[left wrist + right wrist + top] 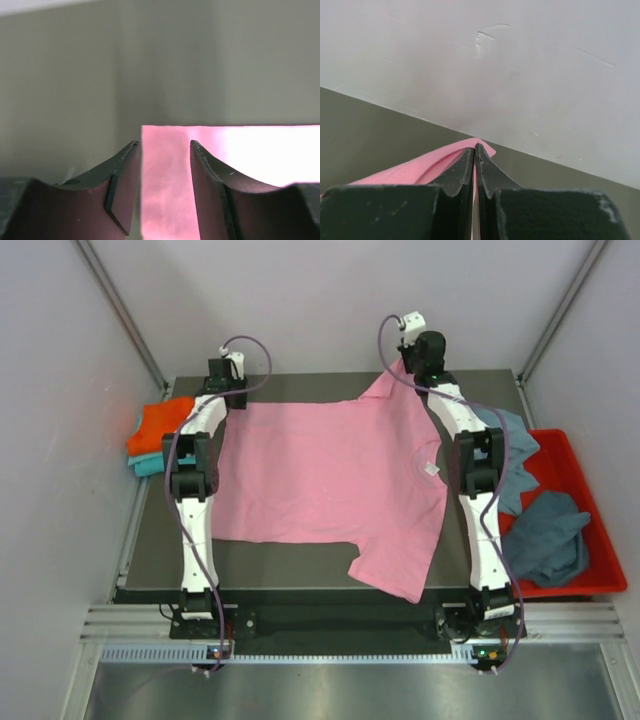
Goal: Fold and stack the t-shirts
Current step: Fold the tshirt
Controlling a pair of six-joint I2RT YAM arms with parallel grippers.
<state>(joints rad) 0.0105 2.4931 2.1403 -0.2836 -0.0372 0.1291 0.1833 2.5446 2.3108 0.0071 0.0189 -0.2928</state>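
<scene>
A large pink t-shirt [330, 475] lies spread on the dark table [300, 565], its collar toward the right arm. My right gripper [408, 370] is at the back right, shut on the shirt's far sleeve and holding it lifted. In the right wrist view the jaws [475, 147] pinch the pink hem [410, 167]. My left gripper [228, 400] is at the shirt's back left corner. In the left wrist view it [164, 145] is open, with the pink cloth [165, 190] showing between and beyond the fingers.
An orange tee [160, 425] lies folded on a teal one [150, 465] at the table's left edge. A red bin [600, 540] at the right holds a grey-blue tee [550, 535]. Another grey-blue tee [515, 455] drapes over the bin's edge. Walls stand close behind.
</scene>
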